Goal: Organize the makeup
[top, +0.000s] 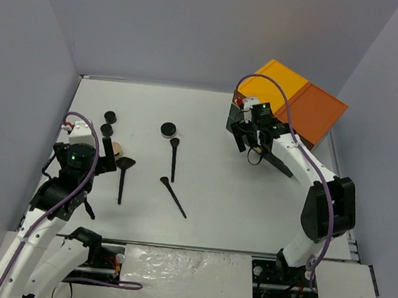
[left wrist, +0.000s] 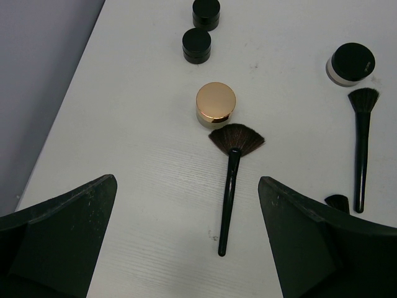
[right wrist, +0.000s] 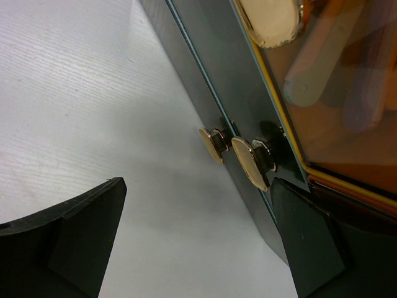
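Table (top: 237,196): white, grained.
Only my right wrist: gold knobs (right wrist: 248,162), glossy box (right wrist: 205,62) at one o'clock.
Fingers: left gripper (left wrist: 187,181), right gripper (right wrist: 198,183) wide, empty.

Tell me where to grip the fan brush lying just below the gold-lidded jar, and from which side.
Take the fan brush by the middle of its thin black handle, straight down from above, jaws closing across it. It lies flat on the table, handle toward the open left gripper, bare table on both sides; its bristles sit almost against the gold-lidded jar.
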{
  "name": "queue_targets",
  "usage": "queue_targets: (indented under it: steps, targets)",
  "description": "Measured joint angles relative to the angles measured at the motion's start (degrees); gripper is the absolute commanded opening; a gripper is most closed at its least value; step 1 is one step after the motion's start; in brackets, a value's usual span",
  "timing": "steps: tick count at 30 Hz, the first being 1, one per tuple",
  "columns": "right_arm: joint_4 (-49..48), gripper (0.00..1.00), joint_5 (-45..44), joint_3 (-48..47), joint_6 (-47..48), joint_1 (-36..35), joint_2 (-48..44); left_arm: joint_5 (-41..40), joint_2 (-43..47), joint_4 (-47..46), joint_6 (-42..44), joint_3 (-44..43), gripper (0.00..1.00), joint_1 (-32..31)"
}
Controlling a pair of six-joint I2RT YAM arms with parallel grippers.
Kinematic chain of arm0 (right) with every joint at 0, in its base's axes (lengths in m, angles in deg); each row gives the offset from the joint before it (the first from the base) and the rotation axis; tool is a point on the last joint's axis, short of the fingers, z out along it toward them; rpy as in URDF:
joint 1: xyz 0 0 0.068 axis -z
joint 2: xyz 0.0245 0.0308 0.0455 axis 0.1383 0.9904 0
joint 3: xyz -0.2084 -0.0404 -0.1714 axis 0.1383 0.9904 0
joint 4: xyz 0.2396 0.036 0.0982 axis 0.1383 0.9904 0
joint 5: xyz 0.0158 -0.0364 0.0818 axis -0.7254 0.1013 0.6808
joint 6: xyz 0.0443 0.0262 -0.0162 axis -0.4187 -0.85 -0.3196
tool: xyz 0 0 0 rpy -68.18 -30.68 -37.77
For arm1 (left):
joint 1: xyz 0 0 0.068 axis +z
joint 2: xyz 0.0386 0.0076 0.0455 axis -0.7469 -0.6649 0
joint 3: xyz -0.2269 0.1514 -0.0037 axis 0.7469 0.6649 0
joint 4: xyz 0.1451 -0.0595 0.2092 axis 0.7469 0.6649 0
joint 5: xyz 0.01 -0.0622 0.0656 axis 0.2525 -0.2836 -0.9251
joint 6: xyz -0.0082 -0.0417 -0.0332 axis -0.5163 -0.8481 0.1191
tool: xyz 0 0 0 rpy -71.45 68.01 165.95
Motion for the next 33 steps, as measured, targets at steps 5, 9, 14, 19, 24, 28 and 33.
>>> queue_targets:
  steps: [5,9,14,19,24,28,33]
  targets:
    - [-0.6,1.00,-1.1,-0.2,2.8,-0.3,1.6,0.0,0.0,0.0,0.3,0.0,0.97,0.0]
    - [-0.9,1.00,-0.7,-0.7,4.3,-0.4,2.1,0.0,0.0,0.0,0.3,0.0,0.97,0.0]
    - [-0.9,1.00,0.4,-0.9,5.2,-0.8,2.3,-0.1,0.0,0.0,0.4,0.0,0.97,0.0]
    - [-0.8,0.99,1.3,-1.0,5.3,-0.9,2.3,0.0,0.0,0.0,0.5,0.0,0.97,0.0]
    - [-0.6,0.99,1.5,-1.0,4.9,-1.2,2.3,0.0,0.0,0.0,0.5,0.0,0.97,0.0]
    - [0.3,0.99,1.7,-0.7,3.6,-2.1,1.5,0.0,0.0,0.0,0.5,0.0,0.97,0.0]
    - [2.4,0.99,2.6,0.6,1.3,-4.5,-0.5,0.0,0.0,0.0,0.5,0.0,0.97,0.0]
